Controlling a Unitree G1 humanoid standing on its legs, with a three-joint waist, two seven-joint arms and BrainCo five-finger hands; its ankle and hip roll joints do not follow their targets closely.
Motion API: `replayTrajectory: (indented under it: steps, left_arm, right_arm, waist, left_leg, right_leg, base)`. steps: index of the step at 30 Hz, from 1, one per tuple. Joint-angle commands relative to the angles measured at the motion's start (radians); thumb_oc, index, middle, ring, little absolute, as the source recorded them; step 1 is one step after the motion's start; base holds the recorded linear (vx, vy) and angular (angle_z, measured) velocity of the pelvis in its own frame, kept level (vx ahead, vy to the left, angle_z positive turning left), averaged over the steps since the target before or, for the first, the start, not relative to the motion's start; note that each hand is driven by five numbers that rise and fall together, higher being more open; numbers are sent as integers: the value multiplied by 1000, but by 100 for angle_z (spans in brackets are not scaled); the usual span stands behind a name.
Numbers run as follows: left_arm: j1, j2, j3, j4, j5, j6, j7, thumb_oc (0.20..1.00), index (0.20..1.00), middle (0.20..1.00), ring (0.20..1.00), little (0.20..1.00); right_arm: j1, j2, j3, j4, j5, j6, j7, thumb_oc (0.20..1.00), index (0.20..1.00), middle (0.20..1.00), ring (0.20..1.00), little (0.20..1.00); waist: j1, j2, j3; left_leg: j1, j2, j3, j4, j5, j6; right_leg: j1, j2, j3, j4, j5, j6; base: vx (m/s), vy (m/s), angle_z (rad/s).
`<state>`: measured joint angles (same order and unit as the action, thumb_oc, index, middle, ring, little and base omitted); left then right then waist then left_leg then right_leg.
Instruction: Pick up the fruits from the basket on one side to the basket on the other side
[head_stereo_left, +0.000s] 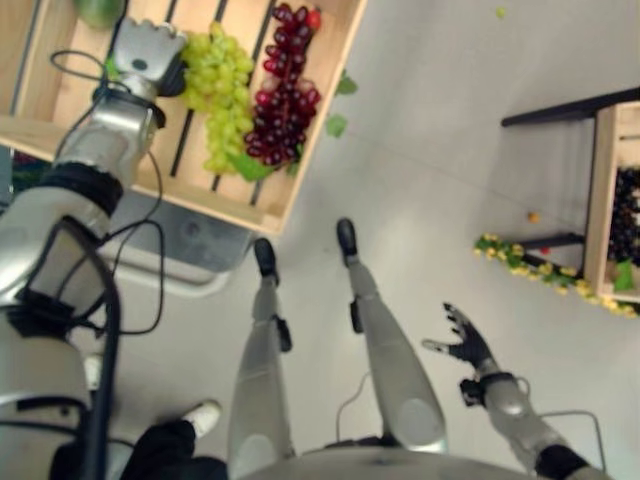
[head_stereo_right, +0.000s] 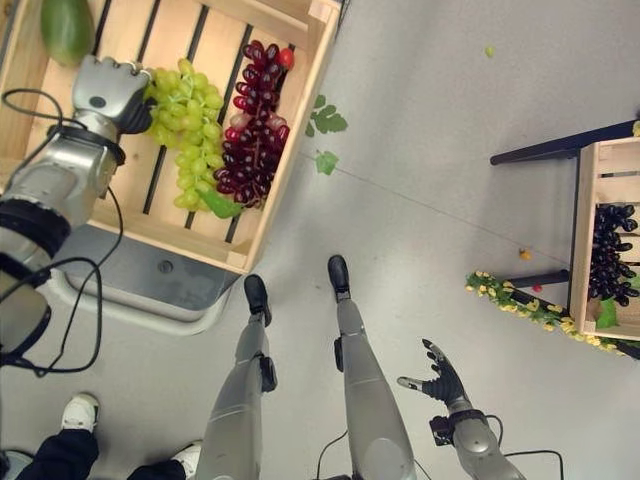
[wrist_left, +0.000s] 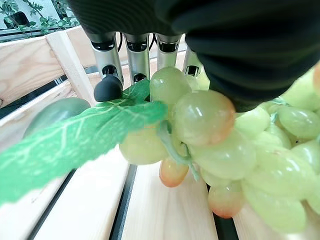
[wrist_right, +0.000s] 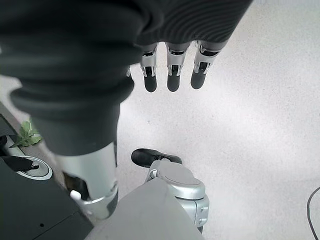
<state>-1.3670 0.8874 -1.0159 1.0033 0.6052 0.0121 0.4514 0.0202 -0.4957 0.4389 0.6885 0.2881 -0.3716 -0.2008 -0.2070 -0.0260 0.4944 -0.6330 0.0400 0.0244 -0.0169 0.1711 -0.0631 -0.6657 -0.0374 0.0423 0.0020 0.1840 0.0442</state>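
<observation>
The left hand (head_stereo_right: 112, 92) clenches around green grapes (head_stereo_right: 185, 135) beside red grapes (head_stereo_right: 252, 125) in the wooden crate (head_stereo_right: 285, 135). The right hand (head_stereo_right: 438, 381) hangs with fingers released over the floor (head_stereo_right: 430, 220).

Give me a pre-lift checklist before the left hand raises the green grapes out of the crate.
1. Left hand on the green grapes: ok, at the bunch's top end.
2. Fingers closed round the bunch: cannot tell; the left wrist view shows fingers straight behind a leaf.
3. Red grapes separate from the green: not ok, lying alongside, touching.
4. Right hand free: ok, open over the floor.
5. Destination crate has room: cannot tell; dark grapes already inside.
</observation>
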Motion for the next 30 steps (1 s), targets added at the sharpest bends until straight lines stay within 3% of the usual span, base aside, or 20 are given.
replayTrajectory:
  steps: [1,6,7,8,18,30]
  left_arm:
    - [-18,-17,47,28,-31,-23,2,200,200,200,200,200]
    - [-16,-12,45,22,-41,-33,-2,200,200,200,200,200]
    - [-17,-7,41,14,-40,-37,4,495,495,495,495,495]
    - [-18,-5,37,10,-37,-38,4,1000,1000,1000,1000,1000]
    - [13,-2,65,-111,-22,-44,11,1000,1000,1000,1000,1000]
    - [12,-22,77,-103,-14,-37,19,1000,1000,1000,1000,1000]
  right_arm:
    - [108,-28,-23,-38,32,-30,-9,1000,1000,1000,1000,1000]
    - [109,-29,-20,-39,31,-30,-6,1000,1000,1000,1000,1000]
    - [111,-28,-20,-38,31,-31,-5,1000,1000,1000,1000,1000]
    - [112,-28,-18,-39,30,-32,-5,1000,1000,1000,1000,1000]
    - [115,-28,-23,-46,21,-34,-14,1000,1000,1000,1000,1000]
    - [110,-27,-24,-38,21,-34,-20,1000,1000,1000,1000,1000]
  waist:
    - [0,-54,-14]
    - [1,-56,-18]
    - [2,-57,-19]
    - [2,-57,-20]
    - [9,-56,-19]
    - [10,-58,-21]
  left_leg:
    - [-39,-47,-10,36,-47,10]
    - [-36,-47,-11,36,-44,10]
    - [-35,-47,-12,35,-44,9]
    - [-36,-46,-12,35,-43,9]
    - [-30,-47,-20,30,-41,10]
    - [-26,-48,-21,23,-40,10]
  right_leg:
    - [-4,20,36,-63,26,81]
    - [-1,21,35,-63,27,80]
    - [0,22,34,-63,27,80]
    - [0,21,33,-64,28,80]
    - [2,20,28,-62,27,80]
    - [4,22,28,-65,29,80]
  base:
    - [0,0,0]
    - [0,0,0]
    - [0,0,0]
    - [0,0,0]
    - [0,0,0]
    - [0,0,0]
